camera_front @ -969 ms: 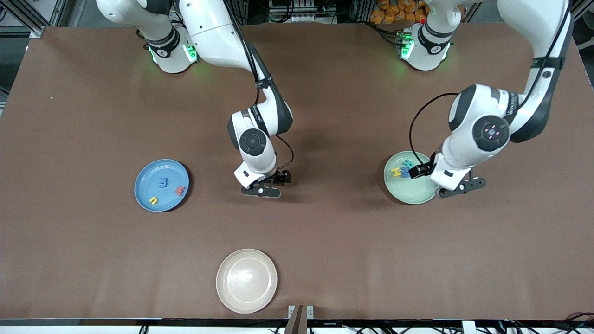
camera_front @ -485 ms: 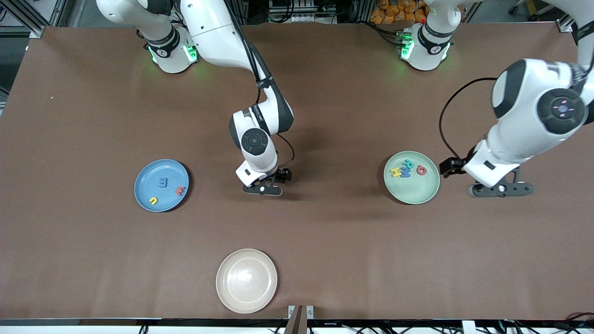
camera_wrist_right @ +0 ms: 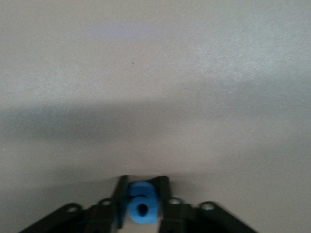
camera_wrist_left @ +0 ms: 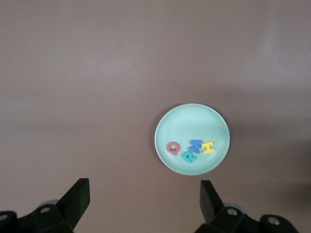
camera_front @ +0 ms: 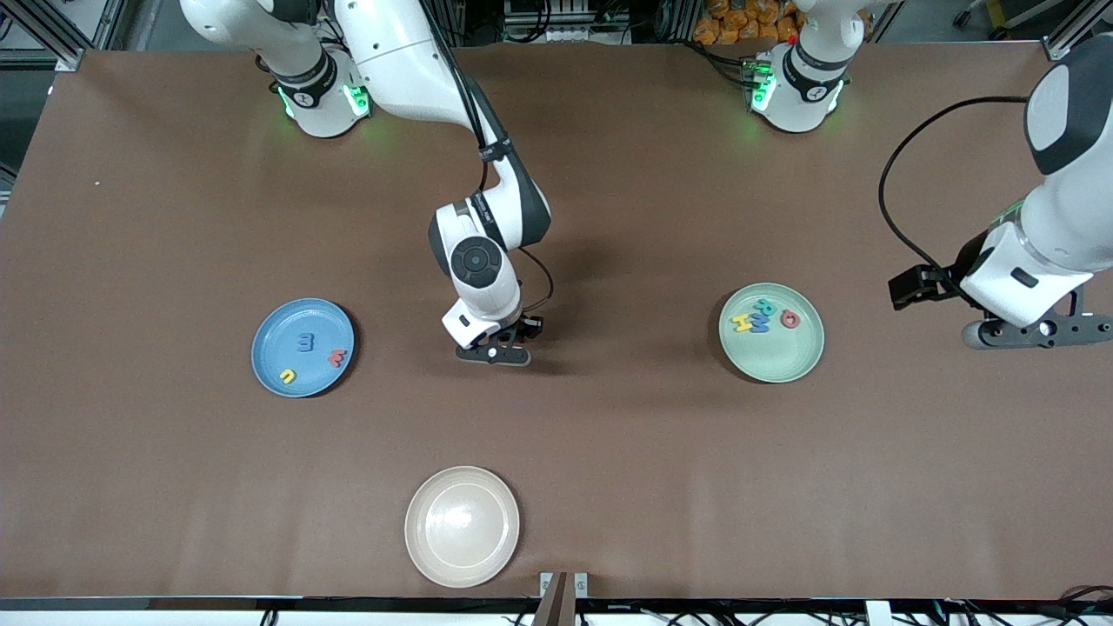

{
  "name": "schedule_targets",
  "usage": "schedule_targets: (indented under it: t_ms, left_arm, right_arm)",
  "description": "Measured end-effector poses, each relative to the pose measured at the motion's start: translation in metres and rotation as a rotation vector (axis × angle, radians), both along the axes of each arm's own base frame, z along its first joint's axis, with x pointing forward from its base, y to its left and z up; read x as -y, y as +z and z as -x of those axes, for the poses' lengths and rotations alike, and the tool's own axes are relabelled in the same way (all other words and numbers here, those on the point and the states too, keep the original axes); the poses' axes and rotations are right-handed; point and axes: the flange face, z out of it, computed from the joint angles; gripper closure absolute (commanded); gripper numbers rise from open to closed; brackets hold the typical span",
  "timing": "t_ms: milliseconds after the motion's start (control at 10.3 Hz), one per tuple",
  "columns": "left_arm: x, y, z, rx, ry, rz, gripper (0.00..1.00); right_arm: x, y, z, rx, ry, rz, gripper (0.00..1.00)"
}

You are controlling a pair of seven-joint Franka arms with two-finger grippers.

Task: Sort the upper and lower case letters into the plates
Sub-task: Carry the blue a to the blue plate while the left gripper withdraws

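Right gripper down at table middle, between blue plate and mint green plate, fingers clenched on blue a. Left gripper up over table near mint green plate, fingers spread wide, holding nothing. Blue plate holds blue w, red w, yellow u. Mint green plate holds yellow H, blue M, teal R, red Q. Cream plate near table's camera-side edge.

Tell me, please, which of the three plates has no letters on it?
The cream-white plate, nearest the front camera. The blue plate holds three letters and the mint green plate holds four.
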Motion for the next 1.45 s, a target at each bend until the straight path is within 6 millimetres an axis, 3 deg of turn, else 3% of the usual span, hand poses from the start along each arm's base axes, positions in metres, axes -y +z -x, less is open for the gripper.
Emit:
schedule_targets:
  t_ms: [291,388,485,678,969,1260,1454]
  left_arm:
    - [0.007,0.025,0.004,0.020,0.018,0.045,0.00]
    - [0.011,0.035,0.008,0.033,0.032,0.048,0.00]
    - [0.017,0.042,0.012,0.041,0.032,0.048,0.00]
    - [0.022,0.054,0.017,0.059,0.038,0.051,0.00]
    - [0.000,0.085,0.036,0.081,0.064,0.035,0.00]
    - [-0.017,0.091,0.041,0.079,0.047,0.018,0.00]
    - [-0.015,0.091,0.043,0.078,0.042,0.018,0.00]
  right_arm:
    - [0.002,0.006,-0.003,0.006,0.035,-0.008,1.00]
    - [0.011,0.019,-0.012,0.010,0.047,-0.019,1.00]
    - [0.032,0.037,-0.029,0.004,0.058,-0.036,1.00]
    - [0.100,0.077,-0.071,0.002,0.078,-0.077,1.00]
    - [0.222,0.123,-0.110,-0.037,0.164,-0.101,1.00]
    - [0.332,0.139,-0.116,-0.135,0.271,-0.094,1.00]
    - [0.377,0.126,-0.110,-0.180,0.321,-0.110,1.00]
